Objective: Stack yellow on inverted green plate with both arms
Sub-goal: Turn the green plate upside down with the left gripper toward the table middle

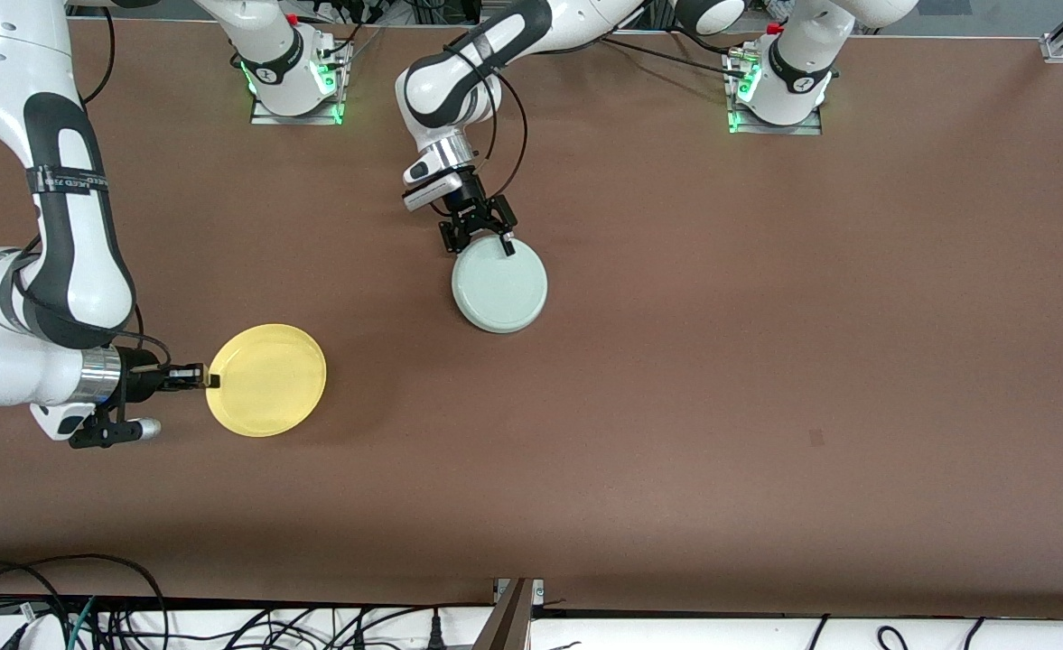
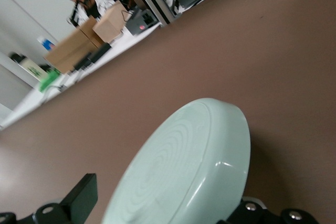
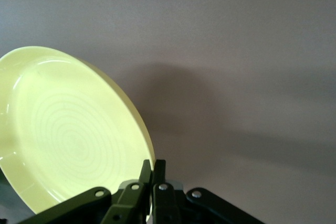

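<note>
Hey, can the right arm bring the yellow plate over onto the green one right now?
Probably not yet: the right gripper grips the yellow plate, but the left gripper is open around the green plate's rim, in the way.

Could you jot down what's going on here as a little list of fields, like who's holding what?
Right gripper: shut on the rim of the yellow plate, lifted off the table, hollow side up
Left gripper: open, at the green plate's rim
Green plate: upside down, near the table's middle
Stacked: not yet; the plates are apart
</note>
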Available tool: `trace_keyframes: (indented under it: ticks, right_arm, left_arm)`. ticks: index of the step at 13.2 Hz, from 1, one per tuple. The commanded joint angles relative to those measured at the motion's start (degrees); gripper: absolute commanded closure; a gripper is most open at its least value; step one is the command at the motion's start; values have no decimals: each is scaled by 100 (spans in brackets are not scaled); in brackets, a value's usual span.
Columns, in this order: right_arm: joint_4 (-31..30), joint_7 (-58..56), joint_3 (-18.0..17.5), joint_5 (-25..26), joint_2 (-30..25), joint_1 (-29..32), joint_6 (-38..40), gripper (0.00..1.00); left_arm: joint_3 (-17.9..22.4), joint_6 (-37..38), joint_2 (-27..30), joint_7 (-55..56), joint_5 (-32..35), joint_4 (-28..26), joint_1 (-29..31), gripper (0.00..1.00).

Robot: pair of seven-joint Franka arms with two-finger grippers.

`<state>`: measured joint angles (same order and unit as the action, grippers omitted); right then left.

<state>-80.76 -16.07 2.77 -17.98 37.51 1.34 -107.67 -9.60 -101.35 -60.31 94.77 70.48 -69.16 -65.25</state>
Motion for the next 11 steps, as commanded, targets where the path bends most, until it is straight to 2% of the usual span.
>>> trace_keyframes:
  ticks: [1,6,9,11]
  right_arm:
    - [34,148,-4,-21,-51,-47,114,100]
    - [34,156,-4,-21,-42,-47,105,100]
    - [34,156,-4,-21,-42,-47,114,100]
    - [34,156,-4,-21,-42,-47,105,100]
  left_arm:
    - [10,-734,-43,1014,-122,122,144,0]
    - [10,-2492,-25,1447,-122,157,627,0]
    - [10,-3485,-16,1483,-96,122,1109,0]
    - [150,-4669,-60,1299,297,-70,1680,0]
